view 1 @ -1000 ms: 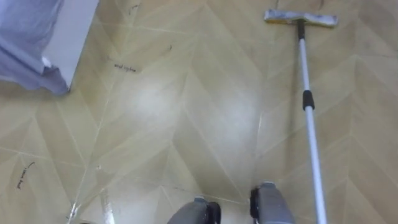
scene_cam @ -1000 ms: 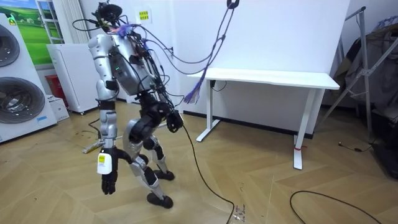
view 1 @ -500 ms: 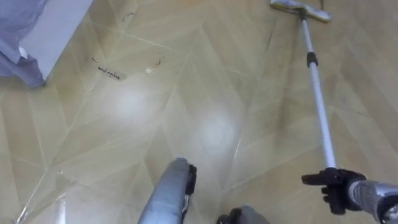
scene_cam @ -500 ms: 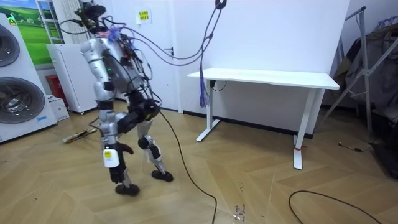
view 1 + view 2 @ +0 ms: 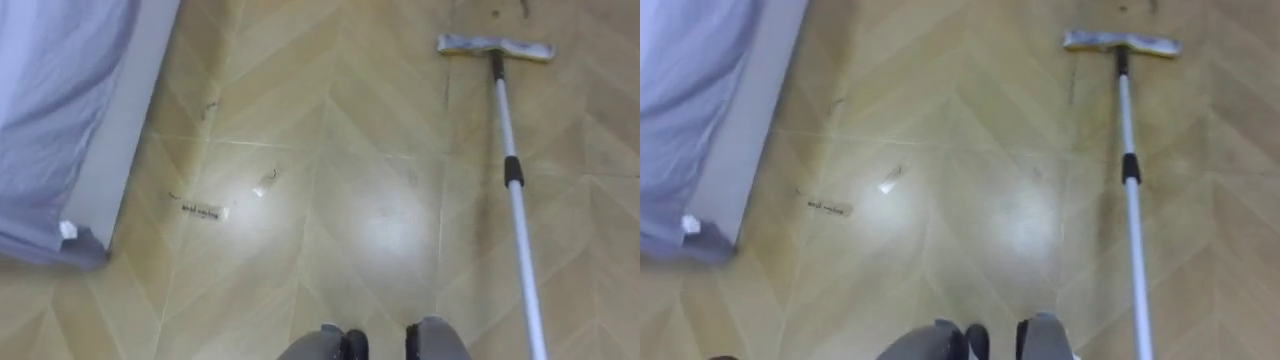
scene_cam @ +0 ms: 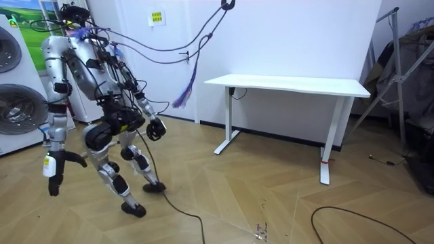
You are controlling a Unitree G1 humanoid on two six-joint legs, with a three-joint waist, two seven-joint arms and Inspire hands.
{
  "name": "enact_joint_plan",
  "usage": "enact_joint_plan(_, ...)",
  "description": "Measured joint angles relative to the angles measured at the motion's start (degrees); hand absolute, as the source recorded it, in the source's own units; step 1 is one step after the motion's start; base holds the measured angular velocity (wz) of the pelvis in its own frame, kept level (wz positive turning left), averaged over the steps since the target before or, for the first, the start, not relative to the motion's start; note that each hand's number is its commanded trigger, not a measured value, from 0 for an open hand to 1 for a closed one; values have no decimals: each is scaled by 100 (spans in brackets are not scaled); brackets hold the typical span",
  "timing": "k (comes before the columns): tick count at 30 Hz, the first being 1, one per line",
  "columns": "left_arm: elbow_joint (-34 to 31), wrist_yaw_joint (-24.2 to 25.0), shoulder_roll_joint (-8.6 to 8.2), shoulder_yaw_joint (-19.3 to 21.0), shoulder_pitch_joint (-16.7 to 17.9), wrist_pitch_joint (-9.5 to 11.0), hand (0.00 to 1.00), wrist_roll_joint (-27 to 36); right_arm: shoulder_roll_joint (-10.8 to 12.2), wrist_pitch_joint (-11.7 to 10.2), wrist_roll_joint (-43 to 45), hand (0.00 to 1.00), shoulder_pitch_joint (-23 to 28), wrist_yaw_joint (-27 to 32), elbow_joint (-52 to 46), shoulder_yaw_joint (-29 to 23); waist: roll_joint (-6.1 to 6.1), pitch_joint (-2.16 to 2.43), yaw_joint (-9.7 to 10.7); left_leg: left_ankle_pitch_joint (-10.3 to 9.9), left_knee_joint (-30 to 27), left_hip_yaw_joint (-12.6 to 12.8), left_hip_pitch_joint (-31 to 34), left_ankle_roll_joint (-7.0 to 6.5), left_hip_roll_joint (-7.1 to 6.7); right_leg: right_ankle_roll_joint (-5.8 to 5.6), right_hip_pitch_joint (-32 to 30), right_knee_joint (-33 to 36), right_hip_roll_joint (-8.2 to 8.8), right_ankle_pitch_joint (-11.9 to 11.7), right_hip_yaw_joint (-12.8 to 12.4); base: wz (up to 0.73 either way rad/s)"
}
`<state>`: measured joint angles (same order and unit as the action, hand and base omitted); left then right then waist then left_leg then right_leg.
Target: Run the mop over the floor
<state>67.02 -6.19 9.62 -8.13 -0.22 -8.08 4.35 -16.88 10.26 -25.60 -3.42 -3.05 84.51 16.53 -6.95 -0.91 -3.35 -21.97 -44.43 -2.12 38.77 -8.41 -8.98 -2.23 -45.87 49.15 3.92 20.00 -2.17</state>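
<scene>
At waist height, right arm bent, hand [image 6: 53, 181] empty.

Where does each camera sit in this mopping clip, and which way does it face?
Left eye view: on the robot's head, facing down at the floor; mop ahead right, cloth-draped white unit left; its legs at the bottom edge.
Right eye view: just beside it, same downward look, same legs.
Room view: standing some way off, facing the white desk and washing machines; whole robot, mid-stride.
Shared: both eye views show mop and white unit.
</scene>
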Motion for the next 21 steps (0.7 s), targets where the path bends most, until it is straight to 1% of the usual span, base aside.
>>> enact_joint_plan(1, -4, -10, 16, 5, 42, -37, 0, -7, 28, 13, 75, 100, -27, 5, -12, -79, 42, -11, 4, -43, 6, -29, -18, 42, -26, -15, 52, -311, 28, -290, 111, -12)
enact_joint_plan(2, 1, -12, 8, -1, 70, -90, 0, -8, 31, 69, 142, 100, -67, 44, -27, -188, 51, -12, -30, -63, 54, -82, -76, 82, -8, 43, 115, -319, 29, -284, 205, 4)
enact_joint_plan(3, 2, -12, 18, 6, 89, -119, 0, -8, 27, 133, 177, 100, -144, 40, -27, -233, 74, -26, -60, -72, 98, -90, -145, 104, 2, 76, 165, -323, 28, -268, 250, -3)
enact_joint_plan(4, -6, -12, 48, 12, 143, -190, 0, 2, -17, 251, 193, 100, -288, 20, -17, -269, 162, -40, -172, -113, 108, -89, -243, 176, 48, 152, 244, -311, 13, -224, 360, -20)
enact_joint_plan(5, -27, -10, 91, 26, 182, -268, 0, 2, -99, 358, 203, 100, -502, -74, 15, -270, 268, -42, -281, -162, 60, -82, -298, 256, 106, 245, 283, -317, 11, -168, 454, -25)
enact_joint_plan(6, -41, -7, 117, 32, 184, -306, 0, 7, -147, 387, 217, 100, -620, -121, 29, -270, 318, -40, -332, -191, 13, -72, -296, 302, 141, 304, 290, -309, 10, -128, 508, -16)
enact_joint_plan(7, -55, 14, 189, 35, 182, -322, 0, 27, -248, 423, 217, 100, -856, -193, 52, -262, 384, -41, -351, -221, -208, -56, -225, 378, 228, 424, 307, -289, 2, -50, 602, 11)
enact_joint_plan(8, -75, 16, 280, 31, 178, -316, 0, 78, -376, 426, 251, 100, -1160, -263, 36, -268, 434, -47, -386, -177, -620, 78, -46, 478, 352, 493, 314, -179, -24, 56, 694, 17)
enact_joint_plan(9, -89, 11, 341, -5, 181, -311, 0, 159, -439, 429, 262, 100, -1281, -305, 35, -257, 488, -47, -432, -116, -949, 209, 92, 578, 447, 520, 302, -84, -63, 138, 696, 11)
enact_joint_plan(10, -134, 10, 483, -109, 214, -319, 0, 320, -568, 432, 266, 100, -1520, -369, 56, -254, 599, -41, -554, 186, -1759, 413, 461, 870, 655, 576, 273, 155, -184, 298, 639, -16)
enact_joint_plan(11, -256, 5, 595, -269, 306, -329, 0, 455, -702, 423, 266, 100, -1717, -423, 41, -177, 706, -44, -656, 779, -2580, 525, 840, 1004, 769, 643, 285, 408, -292, 475, 520, -18)
enact_joint_plan(12, -322, 2, 622, -342, 364, -329, 0, 479, -763, 412, 267, 100, -1802, -457, 24, -132, 744, -55, -692, 1188, -2946, 531, 1059, 1008, 805, 661, 315, 524, -311, 555, 482, -13)
enact_joint_plan(13, -456, 18, 632, -396, 516, -337, 0, 487, -875, 401, 235, 100, -1933, -544, -6, -21, 868, -84, -763, 1810, -3460, 544, 1440, 1010, 830, 697, 368, 690, -362, 705, 399, 0)
enact_joint_plan(14, -550, 80, 625, -399, 599, -335, 0, 434, -944, 408, 184, 100, -1960, -653, -23, -22, 914, -65, -799, 1660, -3460, 578, 1718, 927, 857, 703, 408, 784, -342, 831, 386, 5)
enact_joint_plan(15, -576, 196, 624, -375, 631, -352, 0, 336, -943, 410, 128, 100, -1982, -711, -88, -21, 911, -71, -803, 1408, -2889, 649, 1806, 893, 882, 685, 509, 769, -343, 903, 386, 6)
enact_joint_plan(16, -576, 246, 624, -354, 669, -370, 0, 280, -931, 407, 121, 100, -1956, -735, -114, -26, 917, -74, -797, 1325, -2432, 684, 1772, 900, 909, 661, 573, 730, -344, 927, 387, 0)
enact_joint_plan(17, -580, 340, 620, -334, 753, -374, 0, 206, -916, 411, 111, 100, -1858, -784, -134, -32, 896, -71, -789, 1279, -1435, 697, 1614, 895, 920, 621, 717, 655, -348, 967, 398, 0)
enact_joint_plan(18, -572, 389, 618, -334, 778, -377, 0, 150, -914, 411, 107, 100, -1771, -796, -163, -32, 872, -69, -789, 1280, -941, 677, 1507, 894, 915, 617, 803, 605, -347, 1003, 408, -11)
enact_joint_plan(19, -516, 486, 612, -329, 801, -394, 0, 105, -905, 399, 73, 100, -1557, -807, -181, -23, 804, -54, -784, 1296, -118, 645, 1280, 868, 920, 606, 986, 501, -331, 1098, 438, 0)
enact_joint_plan(20, -379, 561, 607, -314, 698, -408, 0, 81, -866, 348, 62, 100, -1298, -811, -186, -35, 772, -54, -689, 1261, -30, 754, 1145, 483, 877, 533, 1181, 387, -235, 1215, 460, 11)
enact_joint_plan(21, -324, 586, 596, -314, 673, -403, 0, 57, -853, 337, 79, 100, -1175, -825, -179, -41, 733, -37, -620, 1179, -24, 797, 1094, 388, 836, 481, 1279, 327, -185, 1248, 468, 36)
